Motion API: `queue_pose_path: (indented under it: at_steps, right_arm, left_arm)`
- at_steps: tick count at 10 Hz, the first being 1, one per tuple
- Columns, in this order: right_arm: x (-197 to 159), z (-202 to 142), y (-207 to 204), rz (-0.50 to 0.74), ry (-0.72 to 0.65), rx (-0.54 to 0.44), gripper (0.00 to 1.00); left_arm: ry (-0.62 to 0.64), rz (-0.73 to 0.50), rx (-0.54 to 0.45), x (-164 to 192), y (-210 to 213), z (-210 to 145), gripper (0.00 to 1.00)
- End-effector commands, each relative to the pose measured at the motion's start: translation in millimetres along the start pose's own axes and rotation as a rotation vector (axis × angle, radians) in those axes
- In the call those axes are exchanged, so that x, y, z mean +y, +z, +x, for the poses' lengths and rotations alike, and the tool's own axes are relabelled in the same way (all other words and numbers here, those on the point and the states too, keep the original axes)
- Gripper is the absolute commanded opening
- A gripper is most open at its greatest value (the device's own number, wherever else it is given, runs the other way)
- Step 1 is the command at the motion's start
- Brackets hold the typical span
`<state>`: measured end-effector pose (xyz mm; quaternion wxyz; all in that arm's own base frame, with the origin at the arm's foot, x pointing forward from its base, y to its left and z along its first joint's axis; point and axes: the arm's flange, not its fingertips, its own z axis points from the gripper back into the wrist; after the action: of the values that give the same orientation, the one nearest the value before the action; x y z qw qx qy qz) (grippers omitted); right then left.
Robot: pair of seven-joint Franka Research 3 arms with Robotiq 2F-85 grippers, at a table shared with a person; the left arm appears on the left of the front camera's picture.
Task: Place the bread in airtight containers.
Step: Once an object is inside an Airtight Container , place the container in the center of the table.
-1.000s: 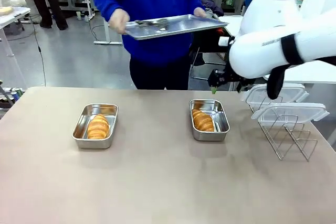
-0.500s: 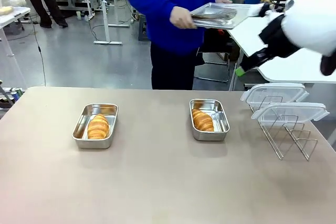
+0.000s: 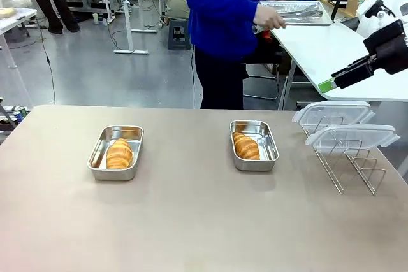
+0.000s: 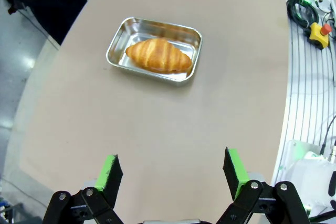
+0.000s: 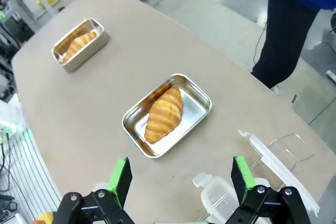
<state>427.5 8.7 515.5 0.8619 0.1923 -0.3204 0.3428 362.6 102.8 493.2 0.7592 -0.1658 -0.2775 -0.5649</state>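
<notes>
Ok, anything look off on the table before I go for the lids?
Nothing stands out. The left croissant lies fully inside the left tin, and the right croissant inside the right tin. Both tins sit flat and nothing has spilled. The rear lid and front lid rest on the wire rack, not yet on the tins.

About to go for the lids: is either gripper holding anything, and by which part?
Nothing is held. The left gripper and the right gripper are both open and empty.
</notes>
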Motion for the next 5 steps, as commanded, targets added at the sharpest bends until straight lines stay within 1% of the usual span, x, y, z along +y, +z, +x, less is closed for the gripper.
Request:
queue_pose_path:
  at_steps: [1,5]
  right_arm:
    - [4.4,3.8,-0.3,-0.003,0.019,0.001,1.00]
    - [4.4,3.8,-0.3,-0.003,0.019,0.001,1.00]
  left_arm:
    - [-0.013,-0.008,-0.002,-1.0,-0.1,-1.2,1.00]
    - [-0.013,-0.008,-0.002,-1.0,-0.1,-1.2,1.00]
